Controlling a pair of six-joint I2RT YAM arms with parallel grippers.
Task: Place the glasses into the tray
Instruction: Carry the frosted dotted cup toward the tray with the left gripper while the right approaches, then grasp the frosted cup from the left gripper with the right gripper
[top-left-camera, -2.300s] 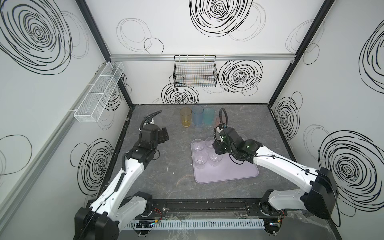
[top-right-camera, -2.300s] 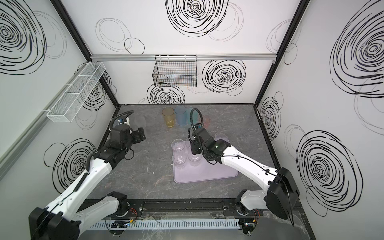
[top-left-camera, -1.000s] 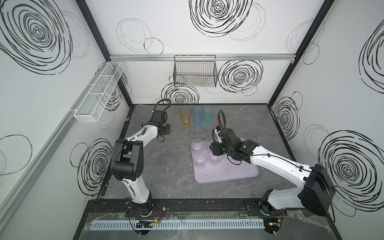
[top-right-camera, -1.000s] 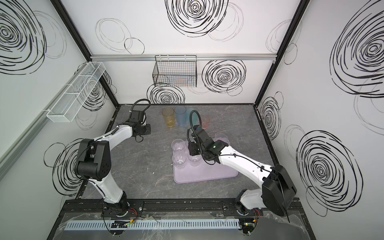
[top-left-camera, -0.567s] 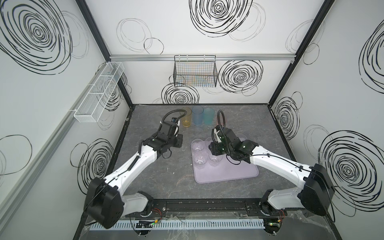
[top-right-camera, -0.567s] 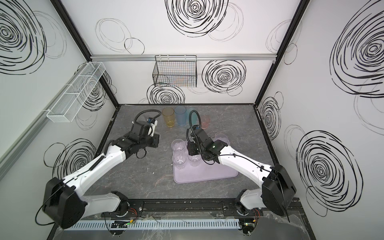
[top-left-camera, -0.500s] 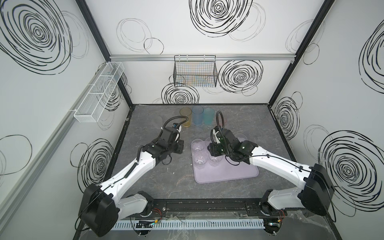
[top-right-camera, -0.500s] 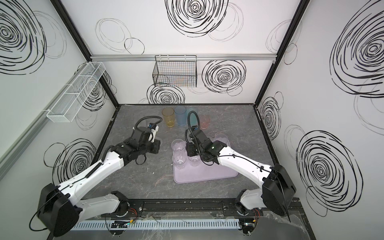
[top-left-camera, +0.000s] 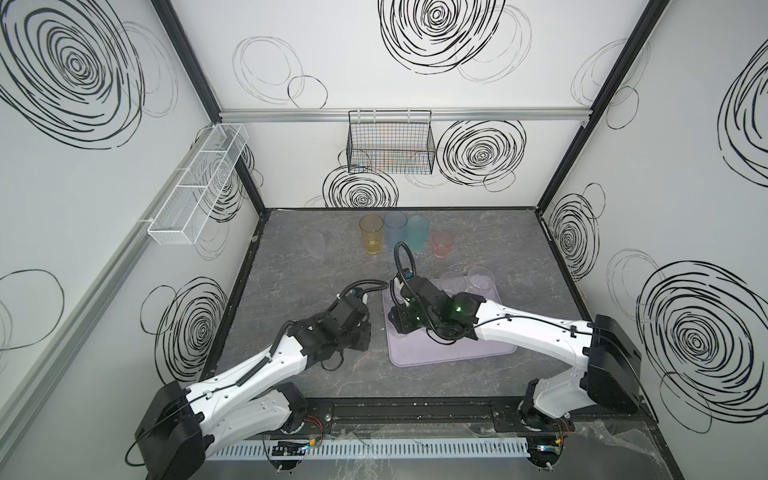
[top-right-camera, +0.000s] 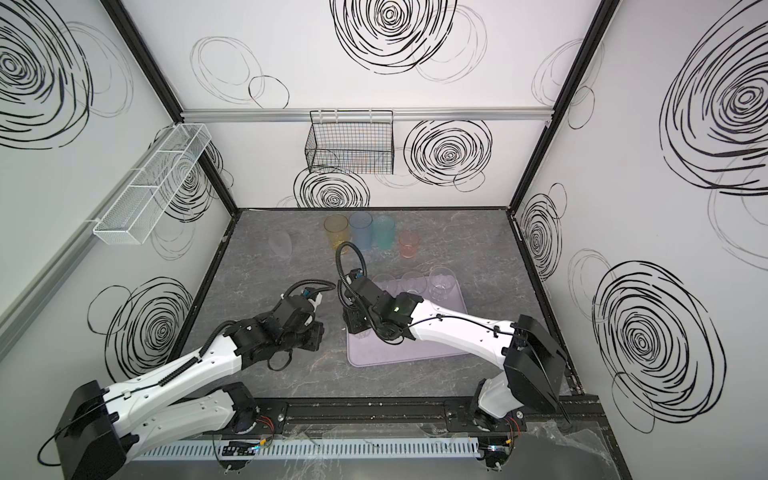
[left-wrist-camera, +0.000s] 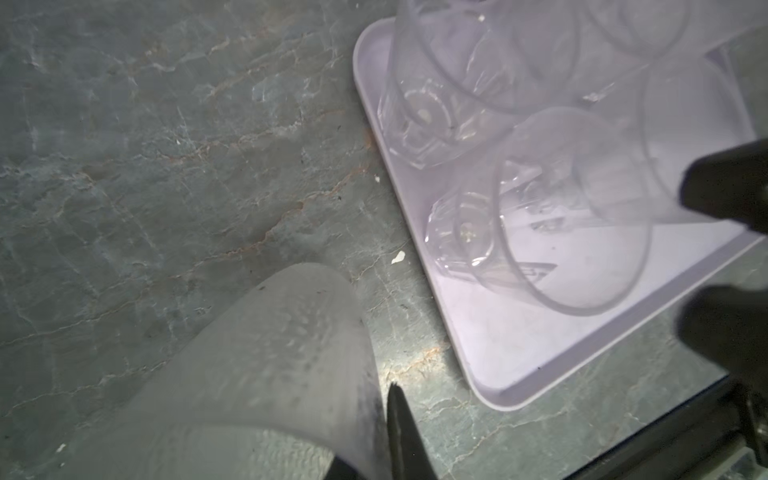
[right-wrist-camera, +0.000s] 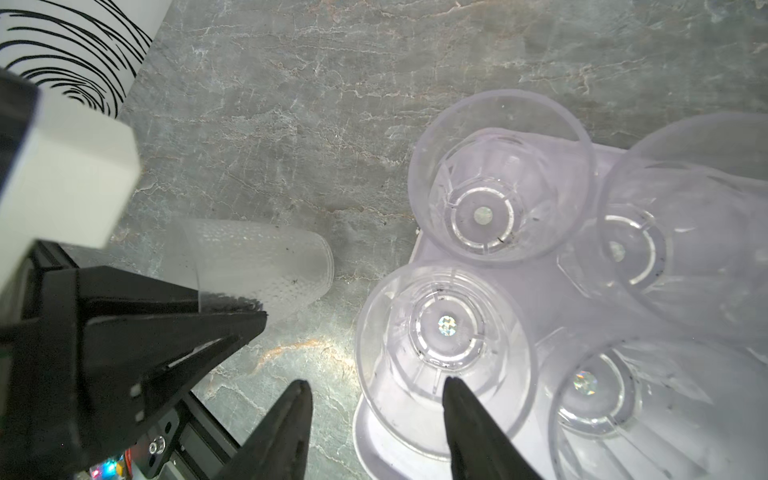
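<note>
White walls (top-left-camera: 357, 54) carry loose black swirl drawings (top-left-camera: 482, 156) (some dense, some faint). A black wire basket (top-left-camera: 390, 151) hangs from an aluminium rail (top-left-camera: 498, 113) on the far wall; a white mesh basket (top-left-camera: 199, 183) runs along the left wall. The tabletop (top-left-camera: 291, 266) is grey, marble-veined, evenly lit.

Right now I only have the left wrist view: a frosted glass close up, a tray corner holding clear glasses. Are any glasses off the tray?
Observer: Yes. In both top views the amber glass, blue glass, teal glass and pink glass stand in a row at the back of the table.
Operator: Any others?
Observer: A colourless glass sits apart, further left.
Operator: Is the right gripper clamped?
Observer: No; the right wrist view shows it open, straddling the wall of a clear glass.
</note>
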